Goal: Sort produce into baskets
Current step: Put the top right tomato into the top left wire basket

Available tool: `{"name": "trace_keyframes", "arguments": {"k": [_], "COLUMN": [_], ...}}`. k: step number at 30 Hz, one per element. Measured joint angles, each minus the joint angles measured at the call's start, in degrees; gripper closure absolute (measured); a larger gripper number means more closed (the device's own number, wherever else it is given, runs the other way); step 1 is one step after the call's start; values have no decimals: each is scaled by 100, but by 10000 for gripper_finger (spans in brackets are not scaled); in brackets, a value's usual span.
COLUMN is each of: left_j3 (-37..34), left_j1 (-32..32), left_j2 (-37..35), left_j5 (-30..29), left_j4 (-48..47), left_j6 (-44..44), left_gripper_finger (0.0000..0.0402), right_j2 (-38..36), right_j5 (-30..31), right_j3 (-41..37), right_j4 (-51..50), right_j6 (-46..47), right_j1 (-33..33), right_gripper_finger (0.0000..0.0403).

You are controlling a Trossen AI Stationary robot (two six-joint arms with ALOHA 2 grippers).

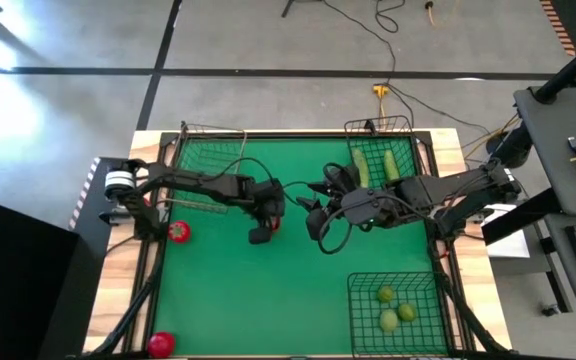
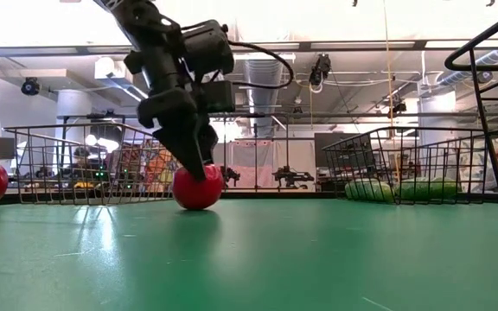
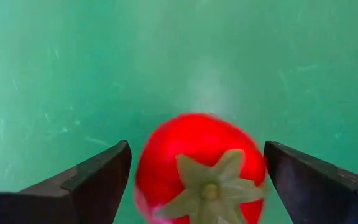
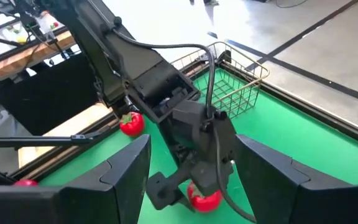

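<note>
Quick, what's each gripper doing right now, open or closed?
Left gripper: open, fingers either side of a tomato on the green mat, not yet gripping.
Right gripper: open, empty, hovering mid-table.

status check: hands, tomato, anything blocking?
Left hand down on the green mat, open, straddling a tomato. Right hand open, hovering alongside mid-mat. Nothing blocking the tomato.

Layout: mat (image 1: pixel 268 290) centre, baskets at three corners.
Cucumbers (image 1: pixel 373 166) in far-right basket (image 1: pixel 379 128); limes (image 1: pixel 394 307) in near-right basket (image 1: pixel 363 300); far-left basket (image 1: pixel 211 143) behind left gripper (image 1: pixel 265 228), which straddles a tomato (image 3: pixel 199 171). Two tomatoes (image 1: pixel 178 232) lie along mat's left edge.
</note>
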Motion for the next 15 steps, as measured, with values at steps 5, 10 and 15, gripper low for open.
{"name": "trace_keyframes", "arguments": {"k": [5,10,15], "left_j3": [-2,7,-17], "left_j1": [14,7,6], "left_j2": [160,246,19], "left_j5": [-318,-354,-611], "left_j4": [-2,33,-46], "left_j6": [-157,-236,-262], "left_gripper_finger": [67,97,118], "right_j2": [0,0,0], "right_j5": [31,260,289], "right_j3": [0,0,0], "right_j4": [-12,-14,-12], "right_j6": [-4,-7,-7], "right_j1": [0,0,0], "right_gripper_finger": [184,184,184]}}
